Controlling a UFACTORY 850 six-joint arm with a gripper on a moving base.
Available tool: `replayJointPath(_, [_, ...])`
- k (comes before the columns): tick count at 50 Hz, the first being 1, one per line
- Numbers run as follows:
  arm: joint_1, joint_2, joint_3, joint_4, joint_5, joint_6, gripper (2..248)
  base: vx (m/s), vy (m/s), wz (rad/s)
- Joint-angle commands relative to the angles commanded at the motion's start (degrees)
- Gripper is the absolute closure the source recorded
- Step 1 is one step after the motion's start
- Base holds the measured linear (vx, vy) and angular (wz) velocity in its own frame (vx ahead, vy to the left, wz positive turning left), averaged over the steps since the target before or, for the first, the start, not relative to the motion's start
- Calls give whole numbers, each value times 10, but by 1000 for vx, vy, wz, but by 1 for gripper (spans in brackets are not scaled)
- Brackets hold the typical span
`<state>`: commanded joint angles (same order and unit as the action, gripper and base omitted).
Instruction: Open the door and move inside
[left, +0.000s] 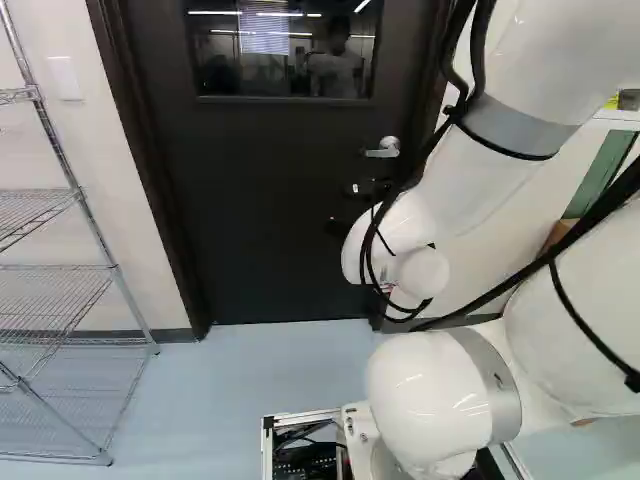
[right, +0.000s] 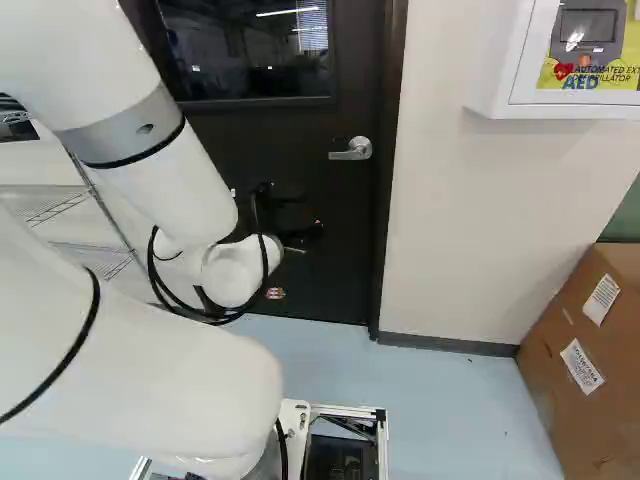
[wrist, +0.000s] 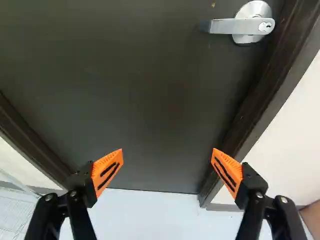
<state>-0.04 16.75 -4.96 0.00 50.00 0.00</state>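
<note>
Silver metal lever handle (wrist: 240, 25) on the shut dark door (wrist: 140, 100), beside the dark frame (wrist: 270, 85); lever untouched. Next, likely: raise the black gripper with orange pads (wrist: 167, 155) and shift it toward the handle, straddle the lever's free end clear of the frame, press down, then test the swing direction gently. Fingers wide apart, holding nothing. White jointed arm (right: 175, 170) slopes down toward the door, gripper lower than the lever.
</note>
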Motion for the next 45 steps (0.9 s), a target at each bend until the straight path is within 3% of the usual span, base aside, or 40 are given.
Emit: replayJointPath(45, [-54,-19,-81,0,0,0,3,0,0,0])
